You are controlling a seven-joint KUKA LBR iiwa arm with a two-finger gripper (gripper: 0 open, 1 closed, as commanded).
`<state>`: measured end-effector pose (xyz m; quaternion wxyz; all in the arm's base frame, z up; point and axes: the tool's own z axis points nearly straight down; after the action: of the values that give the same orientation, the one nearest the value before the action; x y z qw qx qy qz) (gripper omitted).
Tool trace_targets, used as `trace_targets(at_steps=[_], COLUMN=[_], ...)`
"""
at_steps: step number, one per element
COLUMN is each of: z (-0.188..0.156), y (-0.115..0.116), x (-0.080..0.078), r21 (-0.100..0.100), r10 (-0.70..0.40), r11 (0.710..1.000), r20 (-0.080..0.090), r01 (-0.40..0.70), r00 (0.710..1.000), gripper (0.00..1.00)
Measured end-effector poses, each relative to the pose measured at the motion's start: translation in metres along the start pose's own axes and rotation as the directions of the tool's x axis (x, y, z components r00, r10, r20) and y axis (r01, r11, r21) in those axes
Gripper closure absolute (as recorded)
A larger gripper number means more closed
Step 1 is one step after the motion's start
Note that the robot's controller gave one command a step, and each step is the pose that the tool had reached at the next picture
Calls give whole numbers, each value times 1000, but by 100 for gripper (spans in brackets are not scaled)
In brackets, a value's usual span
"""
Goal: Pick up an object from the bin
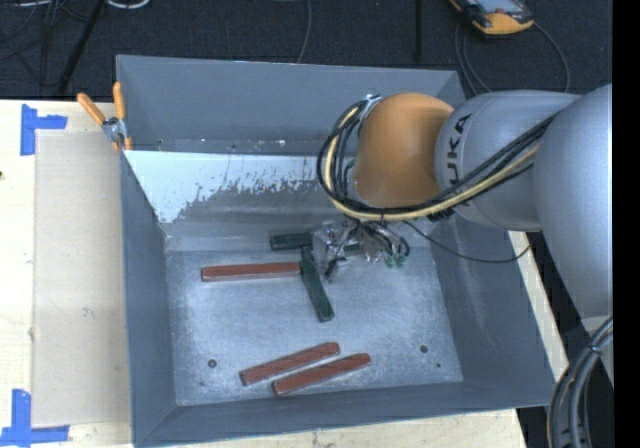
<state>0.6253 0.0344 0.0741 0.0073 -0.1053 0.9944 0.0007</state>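
Nearest to us, close to the front wall of the bin point(300, 410), two reddish-brown flat sticks point(290, 362) lie side by side, almost touching and well apart from the hand; we judge them no trouble. Further in, at the middle of the floor, lies the dark green piece point(319, 296), a long bar with a shorter bar crossing its far end. This is the thing the hand point(335, 248) is at, sitting low over the far end where the two bars meet. To the left a third reddish-brown stick point(250, 272) lies flat, its right end just beside the green bar. We see three risks. A grip taken at the very end of the long bar could let the piece swing or slip out as it rises. The flat bar offers little to close upon and could be pressed against the floor instead. A sideways drag could shove the green piece into the neighbouring stick. We cannot tell how wide the hand stands, nor whether it touches the green piece, because the orange cover point(400, 151) and the looped cables point(338, 151) on the wrist hang over it and its parts run together into a tangle of metal. The right end of the cross bar is lost under that tangle too.
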Motion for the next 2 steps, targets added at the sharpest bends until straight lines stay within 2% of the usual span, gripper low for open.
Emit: trace_targets(at_steps=[1,2], z=[0,-35], y=[0,35], x=[0,18], r21=[0,-1], r10=[1,-3], r11=[1000,1000], r20=[0,-15], r01=[-1,3], r00=[1000,1000], gripper=[100,0])
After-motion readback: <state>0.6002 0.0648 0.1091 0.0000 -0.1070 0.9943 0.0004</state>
